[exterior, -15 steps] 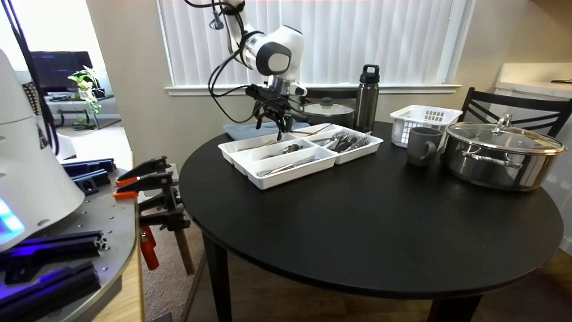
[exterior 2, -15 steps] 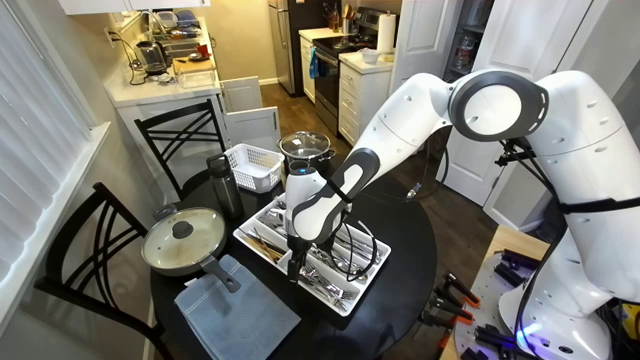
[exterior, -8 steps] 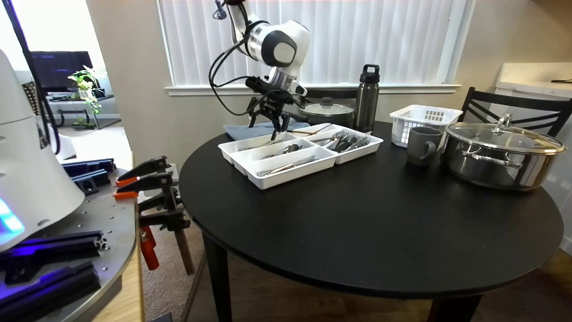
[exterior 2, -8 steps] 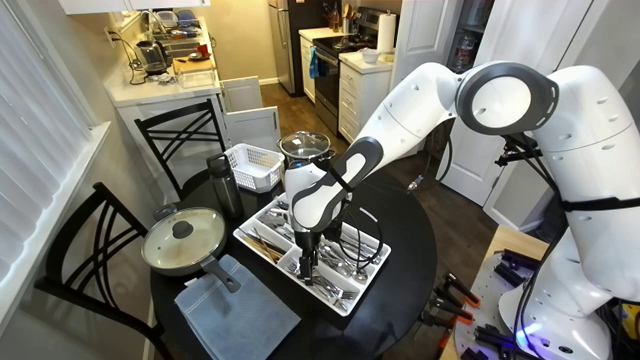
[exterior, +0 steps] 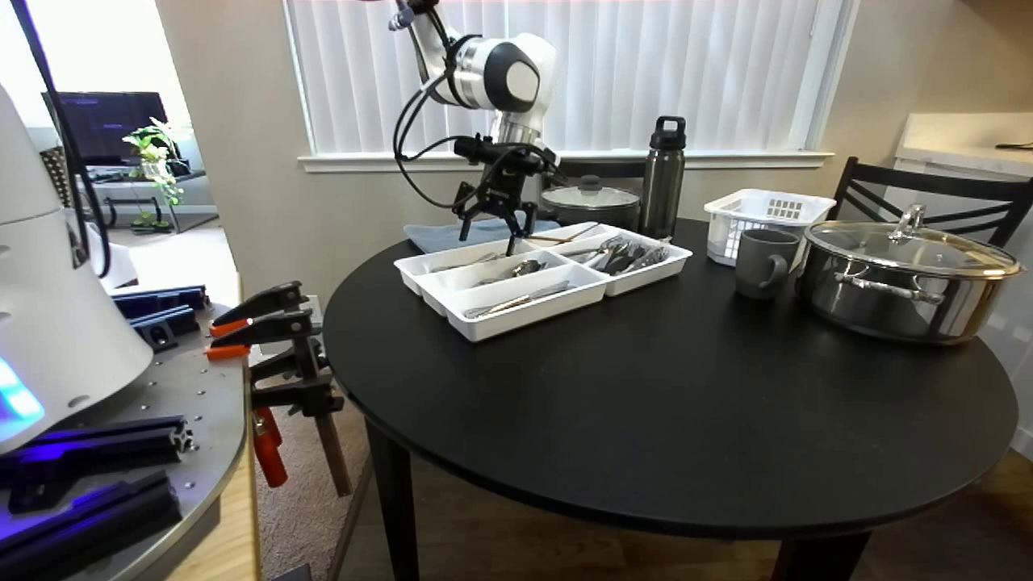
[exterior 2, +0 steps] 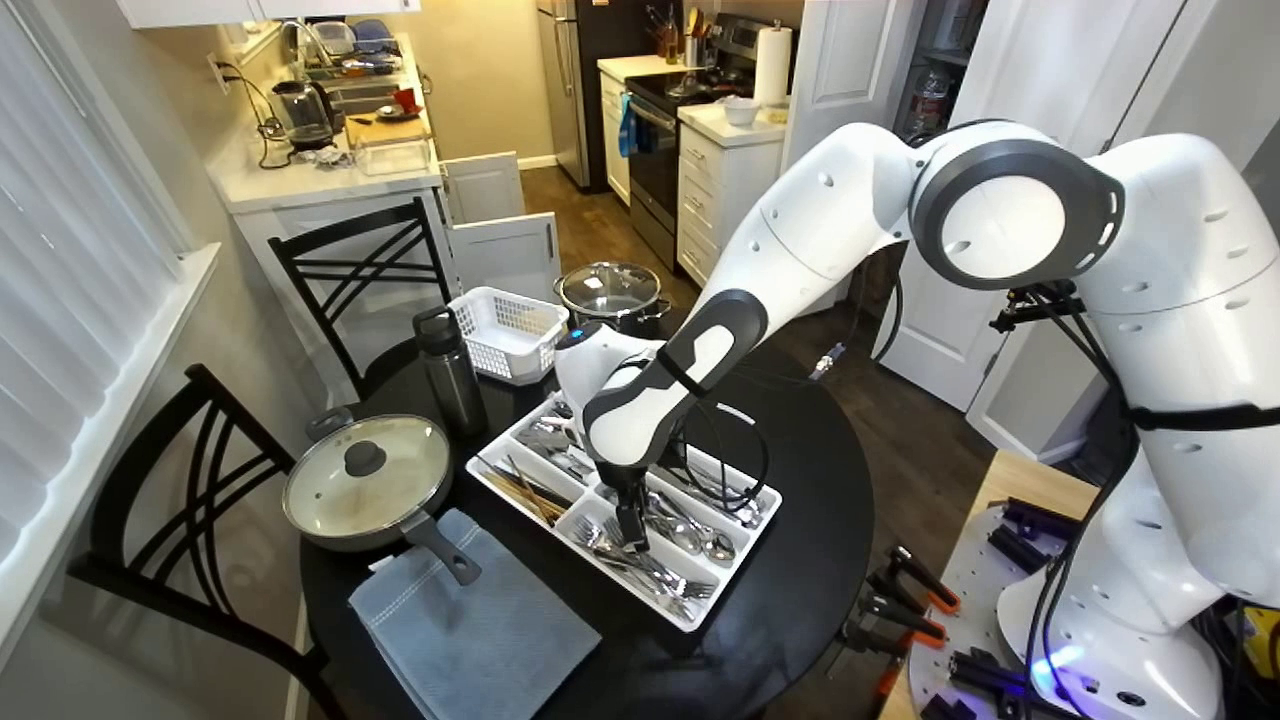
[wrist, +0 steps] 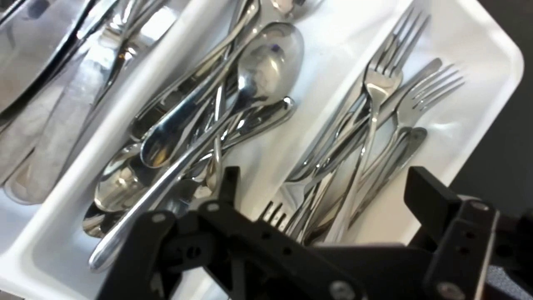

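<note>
Steel forks (wrist: 369, 131) lie heaped in the outer compartment of the white tray (exterior: 537, 313), along the side nearest the blue cloth (exterior 2: 490, 620). Their long axes mostly follow the compartment, slanting from lower left to upper right in the wrist view; two sets of tines point to the upper right, while another fork points its tines the opposite way. The hand (wrist: 327, 185) is spread wide above them, one finger (wrist: 230, 183) showing by the divider beside the spoons (wrist: 270, 62) and the other by the outer wall; whether either touches the forks, I cannot tell. A second ago the hand hung at the outer rim, nearer the wooden sticks (exterior 2: 525, 490); it has since moved over the forks. The tray lies where it did. Past the sticks, a lidded pan (exterior 2: 365, 490) and a dark bottle (exterior 2: 455, 375) stand near the tray's end. Farther along the worktop (exterior: 646, 420) stand a white basket (exterior: 725, 238), a grey mug (exterior: 754, 262) and a steel pot (exterior: 896, 303) under a glass lid (exterior: 871, 244). In both exterior views the white arm (exterior 2: 790, 245) slopes down to the hand.
</note>
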Robot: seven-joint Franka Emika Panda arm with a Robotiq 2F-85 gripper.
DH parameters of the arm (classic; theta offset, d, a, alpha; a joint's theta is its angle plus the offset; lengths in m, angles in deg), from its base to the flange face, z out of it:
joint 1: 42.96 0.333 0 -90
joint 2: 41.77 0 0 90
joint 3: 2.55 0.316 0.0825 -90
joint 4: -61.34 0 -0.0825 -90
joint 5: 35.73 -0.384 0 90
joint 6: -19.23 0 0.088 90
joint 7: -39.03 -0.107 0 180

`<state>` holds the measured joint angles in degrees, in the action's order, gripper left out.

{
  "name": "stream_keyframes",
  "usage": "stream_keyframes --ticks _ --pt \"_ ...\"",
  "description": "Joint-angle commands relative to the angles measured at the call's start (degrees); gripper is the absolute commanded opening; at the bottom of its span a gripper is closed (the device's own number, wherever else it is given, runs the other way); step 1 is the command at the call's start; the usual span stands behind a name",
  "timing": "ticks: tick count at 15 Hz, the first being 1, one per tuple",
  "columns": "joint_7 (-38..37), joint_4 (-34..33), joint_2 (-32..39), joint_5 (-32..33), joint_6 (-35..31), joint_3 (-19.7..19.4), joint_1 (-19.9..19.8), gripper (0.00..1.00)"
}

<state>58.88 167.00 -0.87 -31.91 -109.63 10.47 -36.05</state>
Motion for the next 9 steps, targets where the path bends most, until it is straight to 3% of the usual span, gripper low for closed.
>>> stream_keyframes --ticks 1,5,9 --pt "-0.7 -1.1 1.0 4.4 0.3 -2.1 3.2 1.0" --pt "-0.4 1.4 -0.9 6.9 -2.8 -1.6 5.0 1.0" --pt "-0.6 -1.3 1.7 6.8 -3.0 -1.7 5.8 1.0"
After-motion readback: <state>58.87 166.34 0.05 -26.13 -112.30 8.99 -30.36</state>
